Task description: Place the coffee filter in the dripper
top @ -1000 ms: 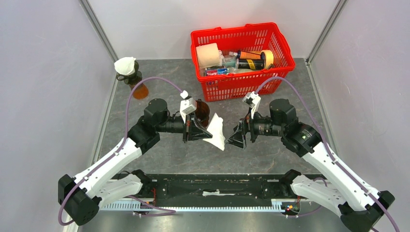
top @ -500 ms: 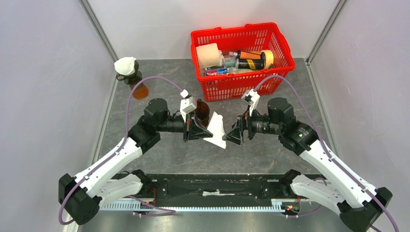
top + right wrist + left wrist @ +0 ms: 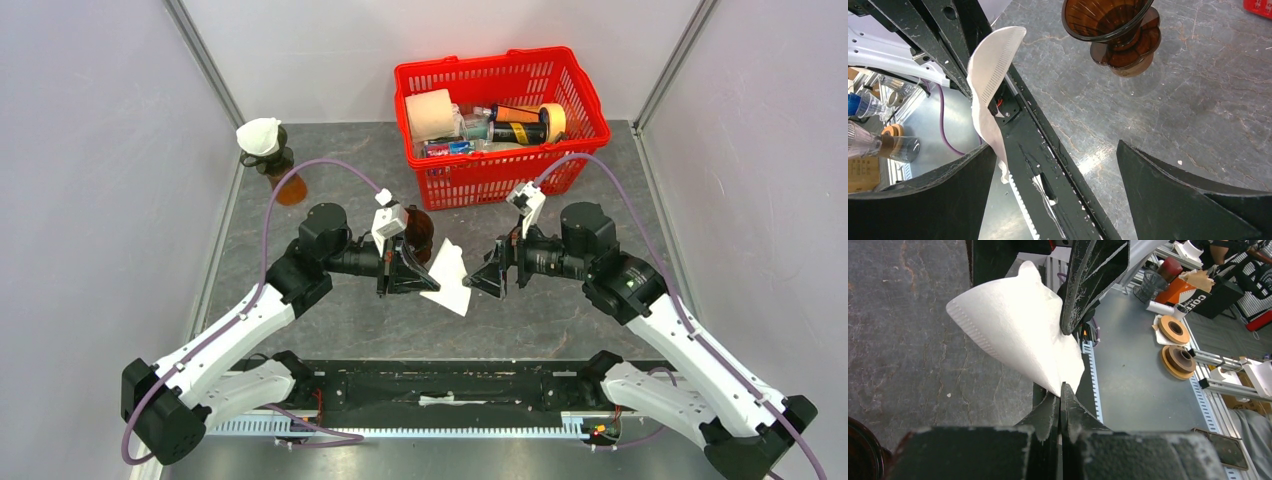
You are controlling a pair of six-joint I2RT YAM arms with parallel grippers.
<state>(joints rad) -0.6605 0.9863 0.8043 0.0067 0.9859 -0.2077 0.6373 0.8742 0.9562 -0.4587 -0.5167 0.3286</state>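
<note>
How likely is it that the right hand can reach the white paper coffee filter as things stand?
Probably yes: the open right hand faces the white paper filter, pinched in the shut left hand, with nothing between them.

The only lettering that can be read is a cut-off white "COFFE" on a dark box (image 3: 1209, 294) far back in the left wrist view; labels on the bottles (image 3: 518, 130) in the red basket (image 3: 480, 182) are too small to read.
</note>
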